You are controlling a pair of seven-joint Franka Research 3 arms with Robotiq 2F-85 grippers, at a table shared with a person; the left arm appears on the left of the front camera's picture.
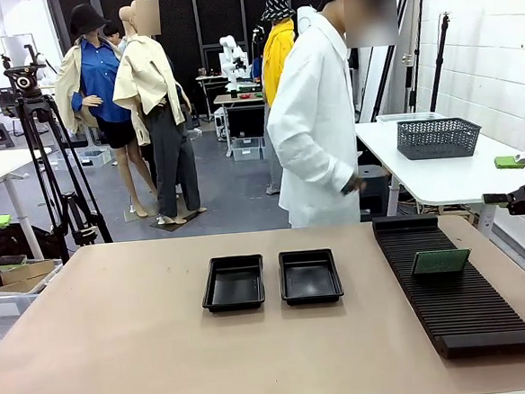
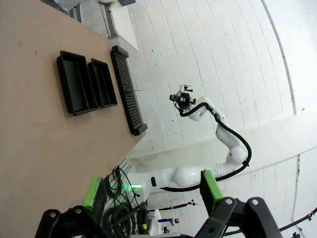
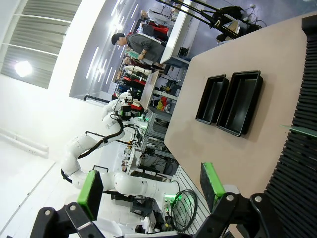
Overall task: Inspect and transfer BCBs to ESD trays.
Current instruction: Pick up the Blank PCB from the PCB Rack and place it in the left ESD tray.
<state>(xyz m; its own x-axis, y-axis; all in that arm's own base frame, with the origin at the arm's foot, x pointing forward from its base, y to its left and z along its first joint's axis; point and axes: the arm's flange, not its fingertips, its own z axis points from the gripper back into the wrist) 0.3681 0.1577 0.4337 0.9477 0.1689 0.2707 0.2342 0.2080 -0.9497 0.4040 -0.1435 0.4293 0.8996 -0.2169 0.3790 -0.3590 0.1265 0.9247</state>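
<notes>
While a BCB (image 1: 440,261) seemingly leans in the rack (image 1: 451,314), left tool (image 2: 151,191) and right tool (image 3: 151,187) gape wide, empty.

Two identical shallow black trays with raised rims sit side by side, long sides almost touching, mid-table: the left tray (image 1: 232,261) and the right tray (image 1: 309,254). Well to their right, one thin green circuit board (image 1: 440,261) stands on its long edge, leaning, in a black slotted rack (image 1: 469,313).
</notes>
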